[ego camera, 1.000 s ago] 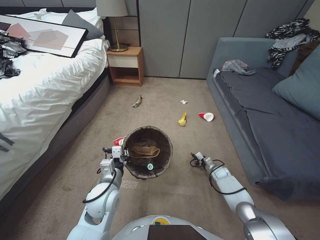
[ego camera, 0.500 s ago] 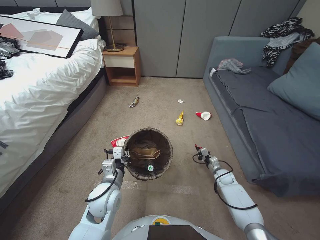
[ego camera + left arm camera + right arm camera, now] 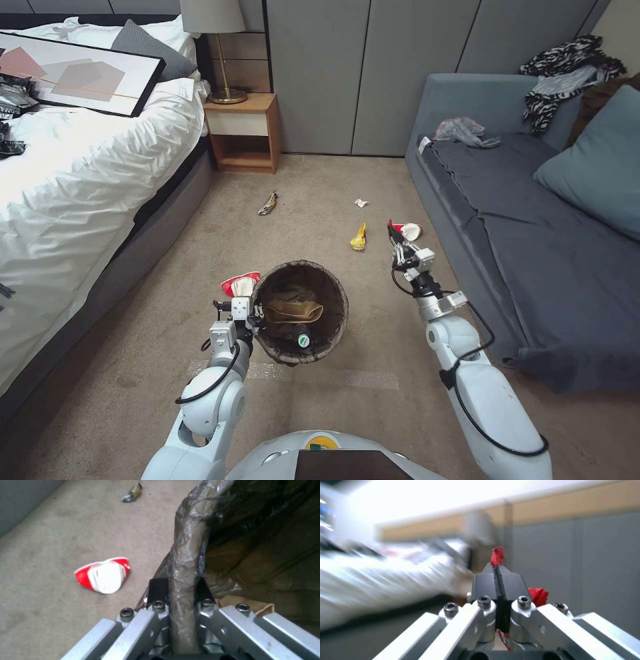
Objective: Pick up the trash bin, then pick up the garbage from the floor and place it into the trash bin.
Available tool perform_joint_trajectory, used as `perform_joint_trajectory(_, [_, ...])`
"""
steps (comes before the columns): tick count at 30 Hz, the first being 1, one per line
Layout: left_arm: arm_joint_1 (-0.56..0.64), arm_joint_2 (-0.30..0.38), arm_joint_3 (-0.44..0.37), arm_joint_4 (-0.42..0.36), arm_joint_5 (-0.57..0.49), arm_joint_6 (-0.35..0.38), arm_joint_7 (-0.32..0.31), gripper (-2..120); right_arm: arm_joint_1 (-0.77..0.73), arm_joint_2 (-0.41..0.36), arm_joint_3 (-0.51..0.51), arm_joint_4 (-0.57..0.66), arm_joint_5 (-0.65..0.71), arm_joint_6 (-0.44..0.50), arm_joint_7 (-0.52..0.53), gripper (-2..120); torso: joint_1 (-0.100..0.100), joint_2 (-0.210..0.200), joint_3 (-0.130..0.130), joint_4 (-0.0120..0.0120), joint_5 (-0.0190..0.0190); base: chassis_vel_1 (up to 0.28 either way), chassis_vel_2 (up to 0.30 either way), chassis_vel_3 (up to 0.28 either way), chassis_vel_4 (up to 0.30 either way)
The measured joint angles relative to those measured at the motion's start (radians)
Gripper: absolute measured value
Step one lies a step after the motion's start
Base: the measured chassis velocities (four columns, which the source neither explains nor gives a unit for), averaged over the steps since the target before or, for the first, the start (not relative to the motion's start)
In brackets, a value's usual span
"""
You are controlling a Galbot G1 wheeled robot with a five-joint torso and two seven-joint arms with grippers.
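Currently left pincer (image 3: 178,590) clamps bag-lined rim of round dark trash bin (image 3: 300,313), holding it aloft as receptacle; right pincer (image 3: 498,580) pinches thin red wrapper scrap (image 3: 496,555), raised clear of floor.

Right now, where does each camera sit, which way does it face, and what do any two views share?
Head view: on the head, facing forward and down at the floor; shows both arms, the left gripper on the trash bin rim, the right gripper raised.
Left wrist view: on the left wrist, facing along its fingers clamping the bag-lined rim.
Right wrist view: on the right wrist, facing the bed and wall; its fingers pinch a red scrap.
Shared: head and left wrist views both show the crushed red-and-white cup beside the bin.
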Motion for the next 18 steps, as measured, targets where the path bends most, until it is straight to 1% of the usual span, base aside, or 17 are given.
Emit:
perform_joint_trajectory(1, [-0.002, 0.001, 0.01, 0.006, -0.003, 0.002, 0.0, 2, -0.063, -0.004, -0.014, 0.228, 0.205, 0.028, -0.095, 0, 0.0, 0.0, 0.0, -0.0007, 0.0002, 0.0, 0.0, 0.0, 0.0])
perform_joint_trajectory(2, [-0.002, 0.001, 0.01, 0.006, -0.003, 0.002, 0.0, 2, -0.063, -0.004, -0.014, 0.228, 0.205, 0.028, -0.095, 0, 0.0, 0.0, 0.0, -0.0007, 0.0002, 0.0, 0.0, 0.0, 0.0])
perform_joint_trajectory(3, [-0.002, 0.002, 0.017, 0.01, -0.006, 0.005, 0.0, 2, -0.093, -0.009, -0.032, 0.332, 0.273, 0.026, -0.143, 0, 0.0, 0.0, 0.0, -0.0005, -0.0006, 0.0, 0.0, 0.0, 0.0])
perform_joint_trajectory(4, [-0.002, 0.002, 0.023, 0.012, -0.008, 0.007, 0.0, 2, -0.11, -0.01, -0.044, 0.384, 0.296, 0.02, -0.163, 0, 0.0, 0.0, 0.0, -0.0007, -0.0003, 0.0, 0.0, 0.0, 0.0])
perform_joint_trajectory(5, [-0.002, 0.004, 0.03, 0.014, -0.013, 0.011, 0.0, 2, -0.137, -0.016, -0.074, 0.468, 0.321, 0.007, -0.188, 0, 0.0, 0.0, 0.0, -0.0004, -0.0001, 0.0, 0.0, 0.0, 0.0])
perform_joint_trajectory(6, [-0.002, 0.004, 0.03, 0.014, -0.013, 0.011, 0.0, 2, -0.137, -0.016, -0.074, 0.468, 0.321, 0.007, -0.188, 0, 0.0, 0.0, 0.0, -0.0004, -0.0001, 0.0, 0.0, 0.0, 0.0])
perform_joint_trajectory(7, [-0.001, 0.005, 0.035, 0.015, -0.015, 0.015, 0.0, 2, -0.154, -0.021, -0.103, 0.519, 0.328, -0.003, -0.198, 0, 0.0, 0.0, 0.0, -0.0006, -0.0002, 0.0, 0.0, 0.0, 0.0])
perform_joint_trajectory(8, [-0.001, 0.006, 0.043, 0.015, -0.017, 0.018, 0.0, 2, -0.171, -0.03, -0.155, 0.572, 0.329, -0.016, -0.199, 0, 0.0, 0.0, 0.0, -0.0006, 0.0001, 0.0, 0.0, 0.0, 0.0])
perform_joint_trajectory(9, [-0.001, 0.007, 0.054, 0.015, -0.018, 0.022, 0.002, 2, -0.189, -0.054, -0.257, 0.637, 0.328, -0.041, -0.175, 0, 0.0, 0.0, 0.0, -0.0004, 0.0, 0.0, 0.0, 0.0, 0.0])
perform_joint_trajectory(11, [-0.001, 0.007, 0.055, 0.015, -0.018, 0.022, 0.002, 2, -0.191, -0.058, -0.273, 0.644, 0.328, -0.045, -0.17, 0, 0.0, 0.0, 0.0, -0.0004, -0.0001, 0.0, 0.0, 0.0, 0.0])
perform_joint_trajectory(12, [-0.002, 0.006, 0.059, 0.016, -0.018, 0.023, 0.002, 2, -0.2, -0.075, -0.36, 0.669, 0.326, -0.067, -0.147, 0, 0.0, 0.0, 0.0, -0.0004, 0.0, 0.0, 0.0, 0.0, 0.0])
perform_joint_trajectory(14, [-0.004, 0.004, 0.062, 0.016, -0.018, 0.025, 0.003, 2, -0.205, -0.1, -0.483, 0.662, 0.301, -0.084, -0.114, 0, 0.0, 0.0, 0.0, -0.0005, 0.0, 0.0, 0.0, 0.0, 0.0])
perform_joint_trajectory(15, [-0.004, 0.004, 0.062, 0.016, -0.018, 0.025, 0.003, 2, -0.205, -0.1, -0.483, 0.662, 0.301, -0.084, -0.114, 0, 0.0, 0.0, 0.0, -0.0005, 0.0, 0.0, 0.0, 0.0, 0.0])
perform_joint_trajectory(16, [-0.005, 0.004, 0.062, 0.016, -0.018, 0.025, 0.003, 2, -0.203, -0.112, -0.533, 0.636, 0.281, -0.085, -0.099, 0, 0.0, 0.0, 0.0, -0.0006, 0.0, 0.0, 0.0, 0.0, 0.0])
perform_joint_trajectory(18, [-0.005, 0.001, 0.061, 0.016, -0.018, 0.026, 0.003, 2, -0.201, -0.138, -0.595, 0.571, 0.235, -0.076, -0.084, 0, 0.0, 0.0, 0.0, -0.0004, 0.0001, 0.0, 0.0, 0.0, 0.0])
